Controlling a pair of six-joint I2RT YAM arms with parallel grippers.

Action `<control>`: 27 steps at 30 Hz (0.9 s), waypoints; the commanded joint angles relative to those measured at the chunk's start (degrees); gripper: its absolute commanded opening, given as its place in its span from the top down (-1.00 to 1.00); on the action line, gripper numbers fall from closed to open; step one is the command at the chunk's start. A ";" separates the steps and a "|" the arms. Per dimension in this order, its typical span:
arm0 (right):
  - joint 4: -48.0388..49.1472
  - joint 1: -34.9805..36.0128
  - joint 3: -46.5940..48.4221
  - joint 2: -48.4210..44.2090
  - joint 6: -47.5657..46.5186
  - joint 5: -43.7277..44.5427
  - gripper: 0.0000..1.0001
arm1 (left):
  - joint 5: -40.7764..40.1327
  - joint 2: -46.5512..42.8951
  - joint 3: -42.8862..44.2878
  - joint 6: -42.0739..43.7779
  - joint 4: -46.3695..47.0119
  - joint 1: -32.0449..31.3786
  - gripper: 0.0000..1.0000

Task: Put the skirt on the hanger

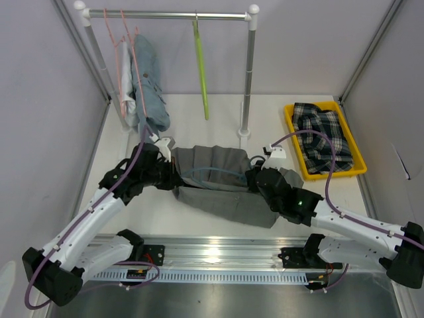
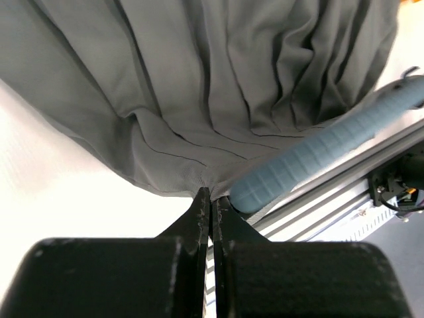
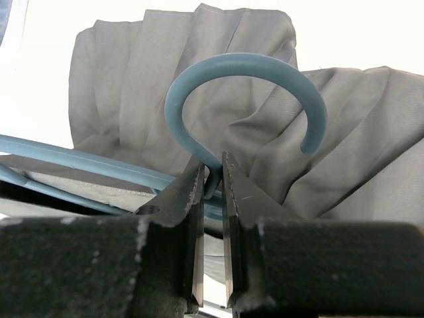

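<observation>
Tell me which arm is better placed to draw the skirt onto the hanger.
Left. The left gripper is shut on the skirt's edge beside the hanger's arm, so it can pull the cloth along. The right gripper is clamped at the base of the hook, steadying the hanger.

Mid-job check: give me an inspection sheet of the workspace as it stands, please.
Surface: white table, bare around the work.
Job's things: grey skirt spread between the arms; blue hanger lying against it.
Clutter: yellow tray holding plaid cloth; rail with pink hangers, denim garment, green hanger.
Grippers: left pincer shut on skirt edge; right pincer shut on hanger neck below the hook.
Cables: purple cables along both arms, no snag seen.
Surroundings: plain walls on three sides.
</observation>
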 commanded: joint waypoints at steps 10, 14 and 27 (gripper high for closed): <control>-12.46 0.21 -4.49 -1.49 -5.40 8.31 1.00 | -7.49 2.90 4.51 2.96 0.41 2.47 1.00; -13.16 0.65 -4.93 -1.57 -5.22 9.02 1.00 | -9.24 4.48 6.45 4.63 -0.03 2.56 1.00; -14.56 2.84 -4.84 0.36 -4.26 11.21 1.00 | -17.49 8.97 10.23 10.51 -3.46 2.48 1.00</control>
